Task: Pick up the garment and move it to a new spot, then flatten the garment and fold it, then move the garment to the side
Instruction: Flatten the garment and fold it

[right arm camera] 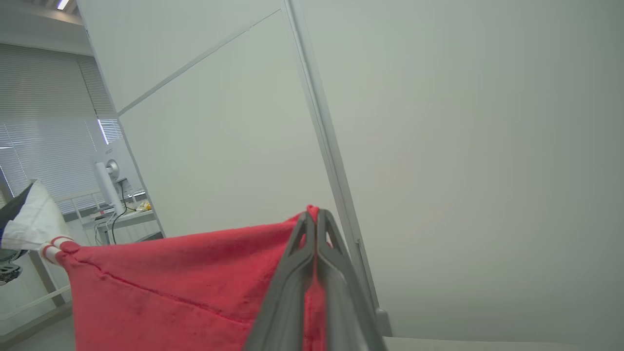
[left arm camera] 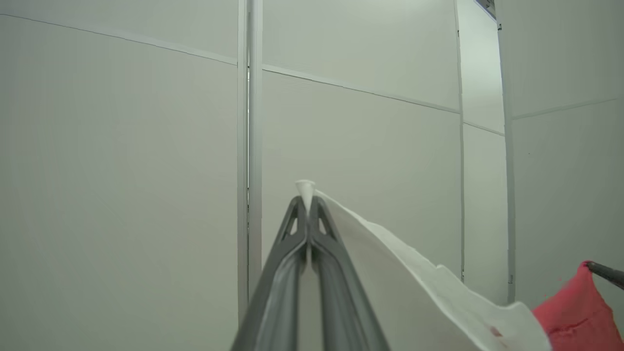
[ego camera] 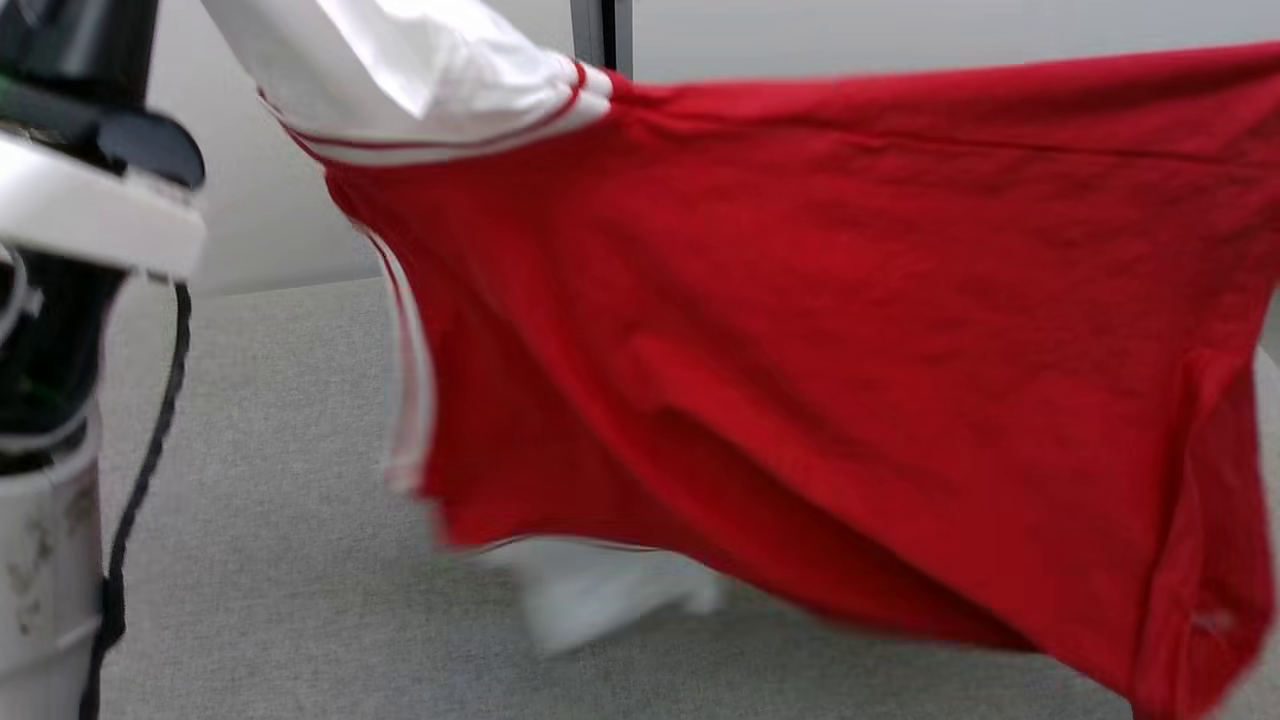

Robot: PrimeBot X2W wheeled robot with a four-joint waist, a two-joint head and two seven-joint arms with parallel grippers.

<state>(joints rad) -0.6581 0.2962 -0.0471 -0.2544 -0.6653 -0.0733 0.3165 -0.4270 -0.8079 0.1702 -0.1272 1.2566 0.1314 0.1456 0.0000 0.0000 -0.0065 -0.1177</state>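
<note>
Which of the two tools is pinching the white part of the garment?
The left tool: it is shut on the white sleeve of the garment. The right tool is shut on the red body instead.

Even soft light, head-view motion blur

No readable text, label, brand or number.

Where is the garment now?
In the head view the garment hangs stretched above the table, its white sleeve pinched by the left end effector, its red edge by the right end effector.
</note>
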